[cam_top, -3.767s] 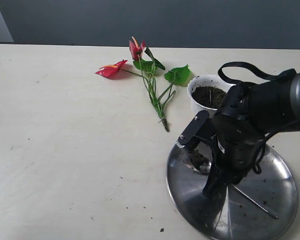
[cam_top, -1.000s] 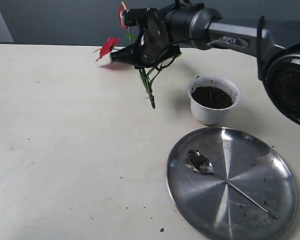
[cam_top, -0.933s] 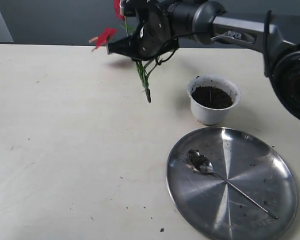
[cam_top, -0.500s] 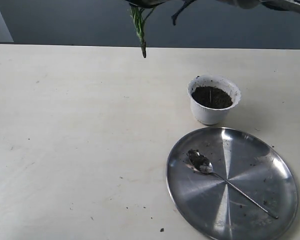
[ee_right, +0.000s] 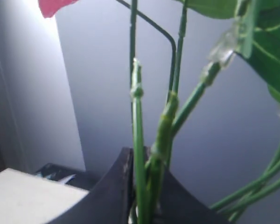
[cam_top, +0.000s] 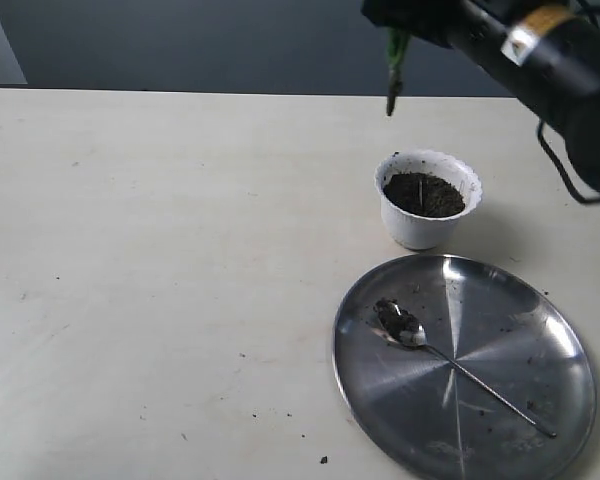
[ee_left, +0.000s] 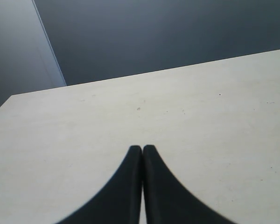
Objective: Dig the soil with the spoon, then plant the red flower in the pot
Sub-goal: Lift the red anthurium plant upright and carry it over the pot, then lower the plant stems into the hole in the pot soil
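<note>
Table (cam_top: 160, 250): pale, dark wall behind.
Flower (ee_right: 149, 154): pinched in right gripper (ee_right: 142, 207); blooms mostly cut off, stem tip above pot (cam_top: 427, 200).
Soil (cam_top: 424, 194): in pot.
Spoon (cam_top: 450, 365): on plate (cam_top: 540, 400).
Left gripper (ee_left: 142, 154): pressed together, empty.

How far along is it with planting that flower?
Digging looks done: the spoon lies on the steel plate, soil crumbs scattered around it. In hand: the right gripper clamps the red flower by its stems, whose tip hangs above the pot of soil. Left: lowering the stems into the soil. The left gripper is shut, holding nothing.
</note>
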Controlling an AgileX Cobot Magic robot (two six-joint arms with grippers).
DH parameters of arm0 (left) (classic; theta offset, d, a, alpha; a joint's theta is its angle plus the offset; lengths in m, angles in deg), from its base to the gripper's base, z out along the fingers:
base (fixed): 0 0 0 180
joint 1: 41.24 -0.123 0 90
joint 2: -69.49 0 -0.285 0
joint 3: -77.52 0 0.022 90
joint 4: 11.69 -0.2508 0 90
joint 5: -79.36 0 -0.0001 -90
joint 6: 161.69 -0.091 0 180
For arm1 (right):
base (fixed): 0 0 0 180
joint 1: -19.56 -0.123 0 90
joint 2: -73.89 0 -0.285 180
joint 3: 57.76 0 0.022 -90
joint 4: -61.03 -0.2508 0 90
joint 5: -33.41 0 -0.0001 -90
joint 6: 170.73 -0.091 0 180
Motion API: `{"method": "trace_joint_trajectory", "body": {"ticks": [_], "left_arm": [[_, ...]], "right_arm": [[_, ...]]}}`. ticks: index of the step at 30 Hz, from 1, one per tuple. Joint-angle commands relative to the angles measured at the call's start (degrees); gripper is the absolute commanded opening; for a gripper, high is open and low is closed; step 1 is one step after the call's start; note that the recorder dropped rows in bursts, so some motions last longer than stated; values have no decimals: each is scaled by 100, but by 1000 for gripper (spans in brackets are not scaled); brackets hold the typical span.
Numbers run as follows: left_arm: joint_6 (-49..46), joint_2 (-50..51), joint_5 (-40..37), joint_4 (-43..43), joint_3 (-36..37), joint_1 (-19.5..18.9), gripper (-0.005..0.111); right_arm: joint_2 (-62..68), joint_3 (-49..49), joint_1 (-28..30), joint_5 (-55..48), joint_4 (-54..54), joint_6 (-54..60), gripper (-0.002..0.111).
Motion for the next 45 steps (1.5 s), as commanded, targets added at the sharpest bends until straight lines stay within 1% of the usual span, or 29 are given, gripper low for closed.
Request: {"method": "trace_joint_trajectory", "body": {"ticks": [1, 4, 7, 10, 13, 19, 25, 30, 38, 45], "left_arm": [[5, 30, 38, 21, -15, 13, 1], [5, 30, 38, 21, -15, 13, 1], [5, 30, 38, 21, -15, 13, 1], [5, 30, 38, 21, -15, 13, 1], [5, 30, 38, 21, -15, 13, 1], [5, 30, 38, 21, -15, 13, 1], [5, 30, 38, 21, -15, 13, 1], [5, 30, 38, 21, -15, 13, 1], [5, 30, 38, 21, -15, 13, 1], [5, 30, 38, 21, -15, 13, 1]], "right_arm": [[-129, -1162, 242, 2087, -544, 309, 0], [-40, -1546, 242, 2762, -884, 434, 0], [169, -1603, 242, 2828, -1263, 507, 0], [440, -1603, 255, 2828, -1697, 866, 0], [752, -1603, 350, 2828, -1732, 947, 0], [1323, -1498, 350, 2828, -1807, 947, 0], [1798, -945, 350, 2828, -1820, 947, 0], [2192, -555, 350, 2828, -1820, 1194, 0], [2891, -515, 350, 2828, -1809, 1140, 0], [3152, -525, 350, 2828, -1788, 1009, 0]]}}
